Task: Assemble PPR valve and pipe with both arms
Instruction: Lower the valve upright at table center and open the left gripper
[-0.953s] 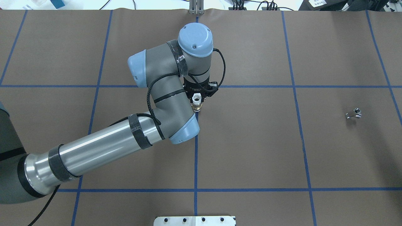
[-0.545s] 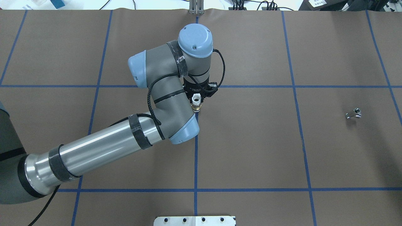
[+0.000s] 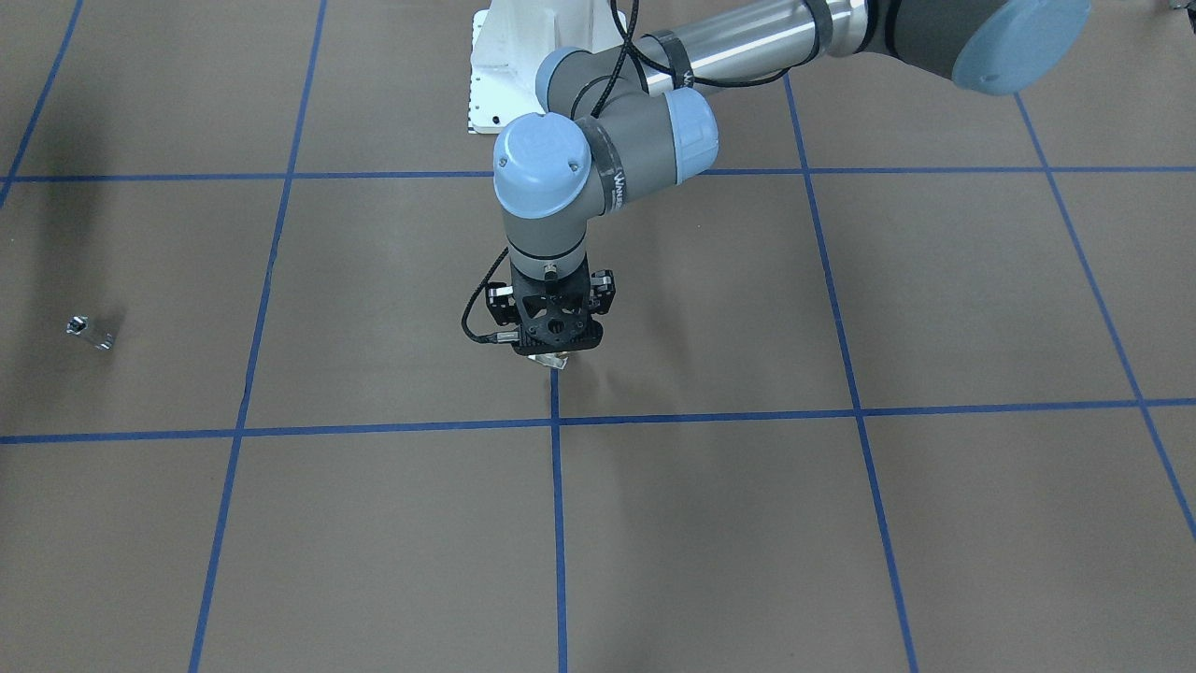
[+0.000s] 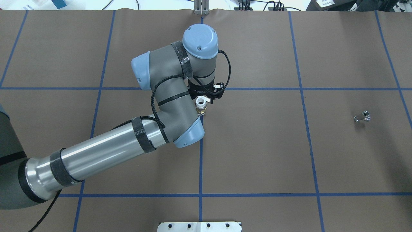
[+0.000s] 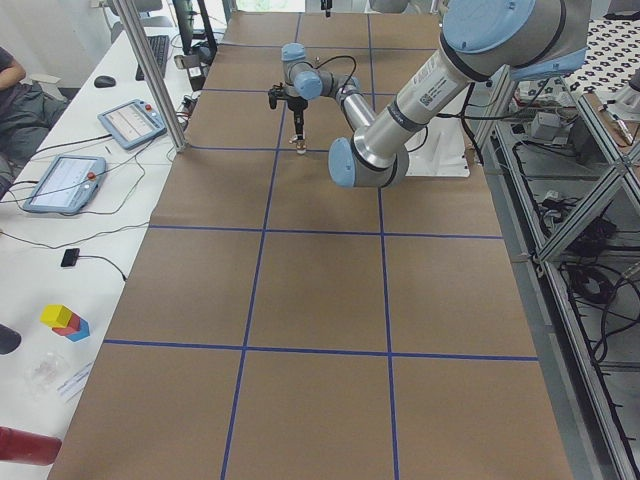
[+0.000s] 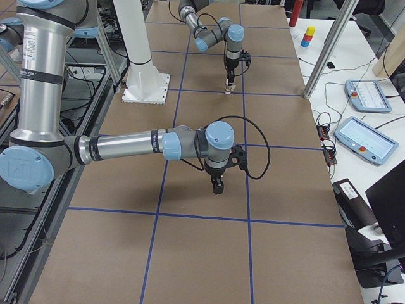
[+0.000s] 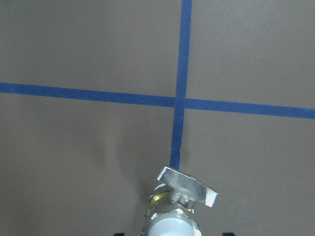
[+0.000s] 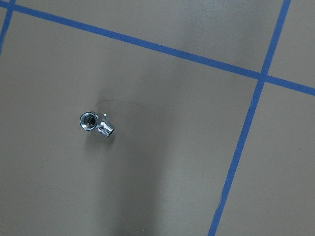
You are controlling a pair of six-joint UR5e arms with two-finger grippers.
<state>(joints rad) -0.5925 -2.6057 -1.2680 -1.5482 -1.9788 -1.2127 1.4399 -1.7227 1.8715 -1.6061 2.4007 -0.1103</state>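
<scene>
The PPR valve (image 4: pixel 200 106) stands upright on the brown table, white collar up and brass middle below, on a blue tape line. It also shows under the gripper in the front view, valve (image 3: pixel 549 359). In the left wrist view the valve (image 7: pixel 177 209) sits at the bottom centre with its pale tab (image 7: pixel 188 188) sticking out. My left gripper (image 4: pixel 202 97) hangs straight over it, open, with its fingertips clear of the collar on both sides. The pipe (image 4: pixel 362 116), a small shiny silver piece, lies alone far to the right; pipe (image 8: pixel 97 123) is below the right wrist camera. My right gripper (image 6: pixel 218 187) hovers above the table; I cannot tell its state.
The white bolted pedestal (image 4: pixel 199 226) stands at the near table edge between the arms. Blue tape lines (image 4: pixel 309 141) divide the brown cover into squares. A side desk with tablets (image 6: pixel 366 142) and cables runs along the far side of the table.
The left gripper's black jaws, which hugged the white collar, have spread and drawn off it. Valve and pipe stay where they were.
</scene>
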